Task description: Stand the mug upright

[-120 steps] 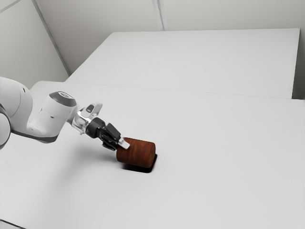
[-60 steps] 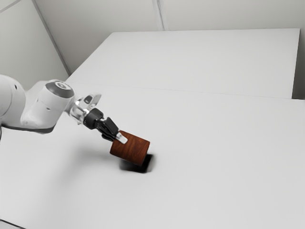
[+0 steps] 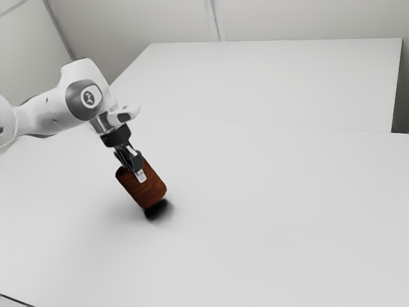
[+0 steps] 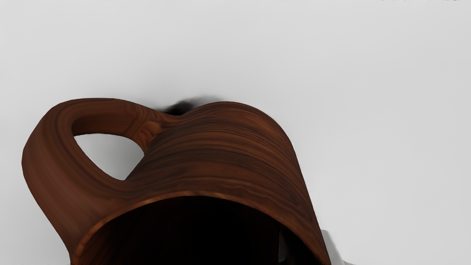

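The brown wooden mug [image 3: 148, 190] is held tilted, its mouth toward the exterior view's upper left and its base low over a dark shadow. My gripper [image 3: 140, 174] is at its mouth end. In the wrist view, the gripper [image 4: 304, 247] is shut on the wall of the mug [image 4: 228, 158], one finger inside the mouth and the other against the outside. The handle [image 4: 44, 158] sticks out on the side away from the gripped wall. Whether the base touches the table cannot be told.
The white table [image 3: 268, 211] spreads around the mug. Behind it, a second pale surface [image 3: 268, 80] extends toward the walls. A thin dark line [image 3: 16, 300] runs at the exterior view's lower left corner.
The mug has gone from lying on its side to a steep tilt, mouth end raised, and has shifted toward the exterior view's left. My hand has moved with it and turned to point more downward.
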`<act>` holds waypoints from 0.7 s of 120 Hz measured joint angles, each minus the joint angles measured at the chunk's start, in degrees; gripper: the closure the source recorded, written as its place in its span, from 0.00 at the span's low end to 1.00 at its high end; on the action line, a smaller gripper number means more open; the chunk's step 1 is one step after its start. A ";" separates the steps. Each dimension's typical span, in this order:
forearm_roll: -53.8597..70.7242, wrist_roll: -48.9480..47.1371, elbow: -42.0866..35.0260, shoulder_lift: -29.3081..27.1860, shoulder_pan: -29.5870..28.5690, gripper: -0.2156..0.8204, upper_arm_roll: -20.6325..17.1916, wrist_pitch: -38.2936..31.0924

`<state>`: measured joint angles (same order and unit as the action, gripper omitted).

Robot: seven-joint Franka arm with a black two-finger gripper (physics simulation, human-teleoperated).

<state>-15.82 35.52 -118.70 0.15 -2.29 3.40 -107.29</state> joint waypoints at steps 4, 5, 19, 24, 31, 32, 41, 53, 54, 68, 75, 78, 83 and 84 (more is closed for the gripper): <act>1.22 -0.68 -0.41 -0.65 0.55 0.97 -0.02 -1.14; 1.53 -0.84 -0.54 -0.83 0.64 0.97 -0.07 -1.43; 5.61 -2.77 -2.46 -2.30 1.06 0.97 -1.41 -6.17; 7.42 -3.23 -3.35 -2.56 0.87 0.97 -2.05 -8.25; 9.77 -3.76 -4.91 -3.19 0.74 0.97 -2.63 -11.20; 10.07 -3.83 -5.11 -3.26 0.73 0.97 -2.67 -11.57; 12.27 -4.38 -6.85 -3.62 0.48 0.97 -2.87 -14.92; 13.97 -5.01 -8.19 -3.50 -0.12 0.97 -2.94 -18.22; 14.06 -5.06 -8.27 -3.48 -0.16 0.97 -2.94 -18.46; 14.90 -5.71 -8.95 -3.07 -0.41 0.97 -2.96 -20.95; 15.11 -6.02 -9.12 -2.67 -0.37 0.97 -2.97 -21.76; 15.16 -6.13 -9.19 -2.52 -0.36 0.97 -3.01 -22.03; 15.24 -6.33 -9.37 -2.31 -0.43 0.97 -3.17 -22.38; 15.25 -6.37 -9.40 -2.28 -0.46 0.97 -3.22 -22.44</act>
<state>-0.57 29.16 -128.10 -2.12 -2.75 0.18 -129.73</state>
